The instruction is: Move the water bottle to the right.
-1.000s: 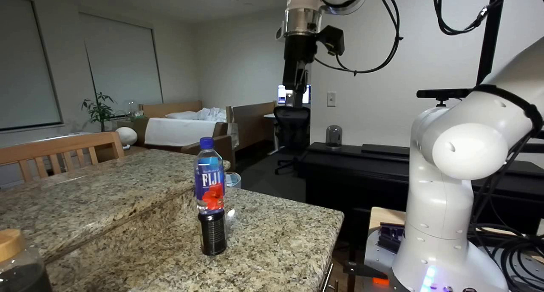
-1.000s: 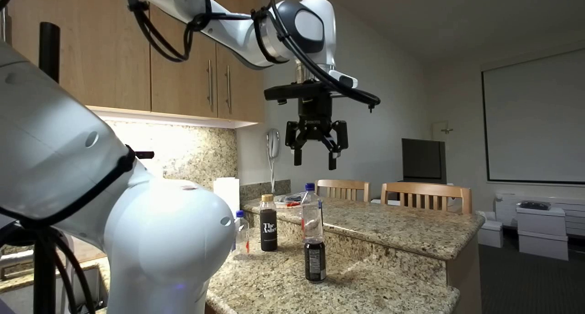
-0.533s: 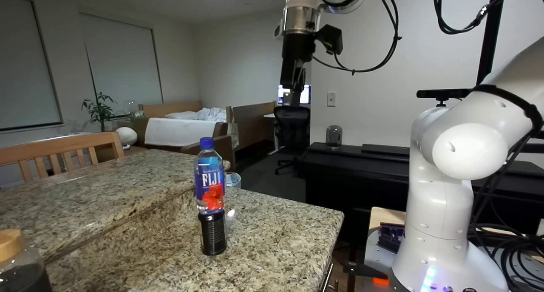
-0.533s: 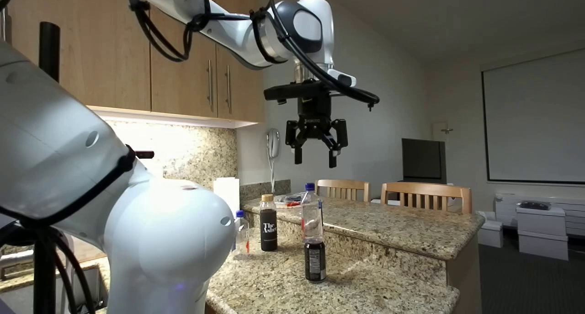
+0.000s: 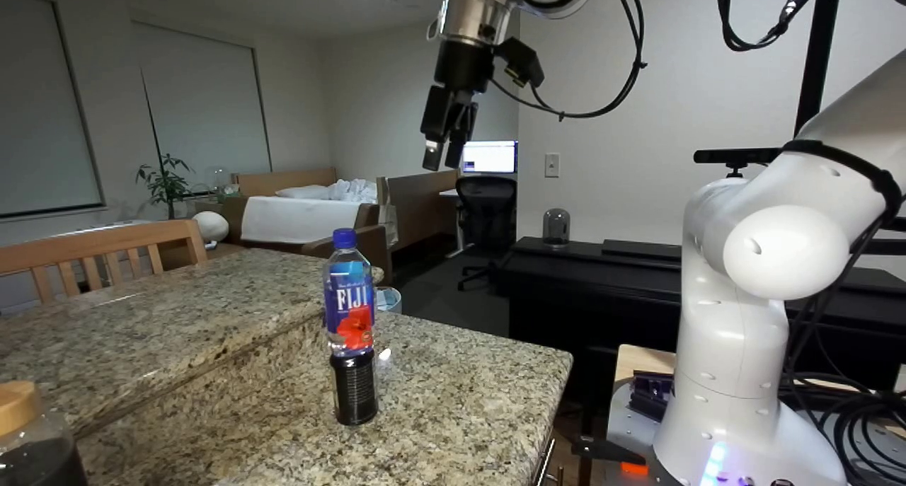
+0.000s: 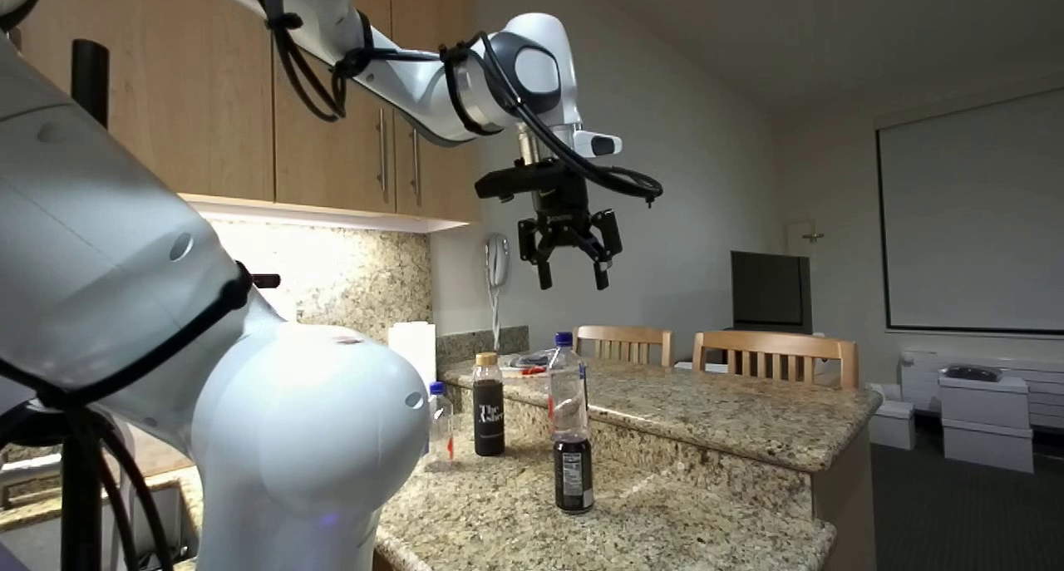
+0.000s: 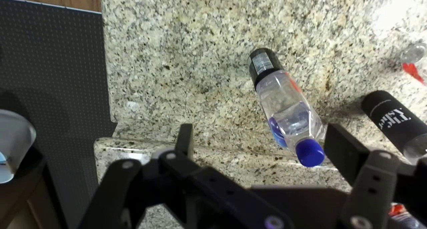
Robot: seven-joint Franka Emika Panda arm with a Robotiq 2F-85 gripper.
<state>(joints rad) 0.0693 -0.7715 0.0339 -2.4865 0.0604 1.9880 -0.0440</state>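
The water bottle, clear with a blue cap and a blue label with a red flower, stands upright on top of a dark can in both exterior views (image 5: 349,298) (image 6: 568,396). The can (image 5: 355,387) stands on the granite counter. My gripper (image 5: 442,162) is open and empty, in the air above the bottle's height and tilted. In the wrist view, the blue cap of the water bottle (image 7: 287,105) appears between the open fingers (image 7: 259,135), closer to the right finger; they do not visibly touch it. The can (image 7: 263,64) shows below the bottle.
A dark bottle with a wooden cap (image 6: 489,413) and a second clear blue-capped bottle (image 6: 439,430) stand farther along the counter. A raised granite ledge (image 6: 706,405) runs along the can's side. The lower counter (image 5: 460,394) ends at an edge facing the robot base.
My gripper has moved left in the first exterior view and has tilted, its fingertips swinging away from the robot base. The fingers stay open. The water bottle and can have not moved.
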